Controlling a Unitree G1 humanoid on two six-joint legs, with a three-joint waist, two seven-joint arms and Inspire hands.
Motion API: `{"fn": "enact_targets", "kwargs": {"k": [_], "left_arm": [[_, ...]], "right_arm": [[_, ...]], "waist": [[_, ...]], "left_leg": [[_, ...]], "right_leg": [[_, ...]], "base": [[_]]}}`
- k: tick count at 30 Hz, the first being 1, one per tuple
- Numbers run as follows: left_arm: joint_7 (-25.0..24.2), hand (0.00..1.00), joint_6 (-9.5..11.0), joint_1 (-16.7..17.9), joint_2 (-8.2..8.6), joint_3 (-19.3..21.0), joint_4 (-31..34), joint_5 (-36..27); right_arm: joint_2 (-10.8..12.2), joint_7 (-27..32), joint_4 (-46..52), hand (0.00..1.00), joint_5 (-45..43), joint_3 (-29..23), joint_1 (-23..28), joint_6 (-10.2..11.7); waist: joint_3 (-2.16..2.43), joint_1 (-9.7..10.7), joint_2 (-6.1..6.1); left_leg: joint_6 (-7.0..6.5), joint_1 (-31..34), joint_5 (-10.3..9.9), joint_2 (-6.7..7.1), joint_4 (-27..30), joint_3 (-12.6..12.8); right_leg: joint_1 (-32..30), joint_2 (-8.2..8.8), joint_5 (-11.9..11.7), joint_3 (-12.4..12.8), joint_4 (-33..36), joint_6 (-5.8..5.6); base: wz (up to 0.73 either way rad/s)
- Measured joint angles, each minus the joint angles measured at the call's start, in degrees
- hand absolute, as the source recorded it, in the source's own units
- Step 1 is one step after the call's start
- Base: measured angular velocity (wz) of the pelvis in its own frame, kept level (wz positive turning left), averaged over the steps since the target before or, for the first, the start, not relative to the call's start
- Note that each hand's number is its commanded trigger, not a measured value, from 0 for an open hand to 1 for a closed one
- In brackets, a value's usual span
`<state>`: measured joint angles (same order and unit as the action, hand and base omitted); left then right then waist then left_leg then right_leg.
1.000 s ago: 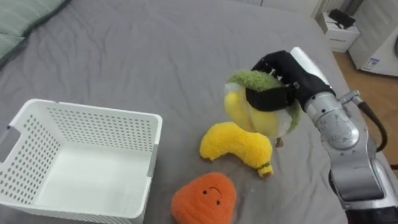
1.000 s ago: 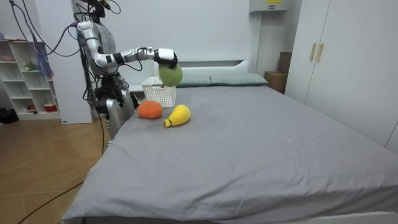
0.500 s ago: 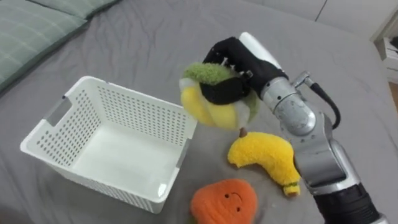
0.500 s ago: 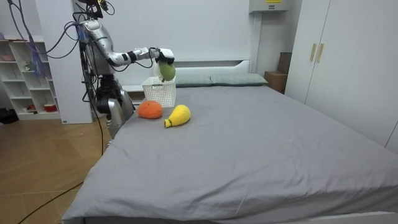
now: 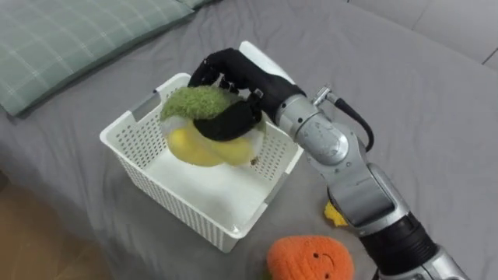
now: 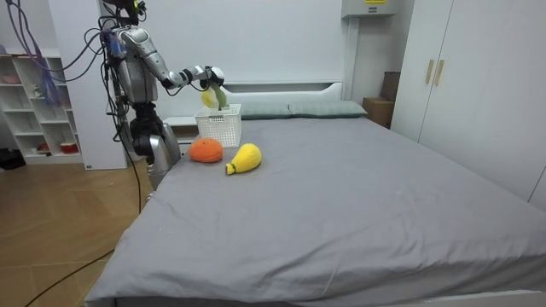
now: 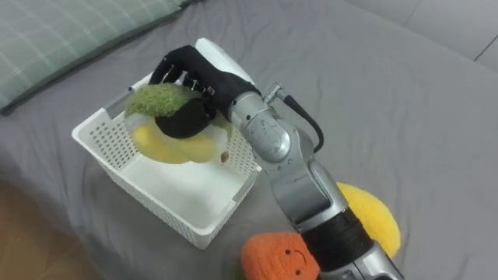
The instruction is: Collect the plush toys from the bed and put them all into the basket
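Over the white basket (image 5: 156,194) by the bed's (image 5: 405,93) edge, the right hand (image 5: 237,74) holds a plush toy (image 5: 194,146) clamped, basket floor straight below.

A green checked pillow (image 5: 70,39) lay flat, its long edge running across the top of the eye views. In the room view, a white wardrobe (image 6: 461,77) stood well to the right of the pillow, with a low brown nightstand (image 6: 375,107) between them. Far to the pillow's left stood a white shelf unit (image 6: 34,102) on a wooden floor (image 6: 60,230).
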<state>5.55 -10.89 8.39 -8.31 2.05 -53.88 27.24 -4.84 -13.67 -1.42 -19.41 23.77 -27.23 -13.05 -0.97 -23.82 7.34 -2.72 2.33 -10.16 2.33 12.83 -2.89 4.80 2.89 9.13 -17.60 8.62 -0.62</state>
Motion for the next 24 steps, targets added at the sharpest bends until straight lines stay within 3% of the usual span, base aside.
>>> {"fn": "enact_targets", "kwargs": {"k": [4,10,24], "left_arm": [[0.0,0.0,-0.02,-0.24,-0.17,0.06,0.02,-0.02],[-0.07,0.0,-0.05,-0.13,-0.36,0.16,0.33,0.55],[-0.05,0.0,-0.09,-0.13,-0.33,0.02,3.35,1.28]], "right_arm": [[-0.02,1.99,-0.73,0.0,1.2,0.09,-0.33,0.16],[-0.11,2.6,-3.74,0.0,1.13,0.1,-0.33,0.55],[-1.26,2.98,-5.02,0.0,-0.98,0.24,-0.32,1.05]], "waist": [[-0.02,-0.15,0.45],[-0.6,0.01,1.58],[-0.58,1.2,1.53]], "left_leg": [[-0.25,-0.03,0.28,0.49,-0.02,-0.58],[-0.32,0.14,0.32,0.53,0.13,-0.58],[-0.32,0.12,0.35,0.43,-0.11,-0.14]], "right_leg": [[0.31,0.05,0.12,-0.07,-0.01,-0.19],[0.28,0.08,0.11,-0.15,0.03,-0.2],[-0.07,0.06,0.1,0.28,0.01,-0.21]], "base": [[0.08],[0.0],[-0.01]]}}
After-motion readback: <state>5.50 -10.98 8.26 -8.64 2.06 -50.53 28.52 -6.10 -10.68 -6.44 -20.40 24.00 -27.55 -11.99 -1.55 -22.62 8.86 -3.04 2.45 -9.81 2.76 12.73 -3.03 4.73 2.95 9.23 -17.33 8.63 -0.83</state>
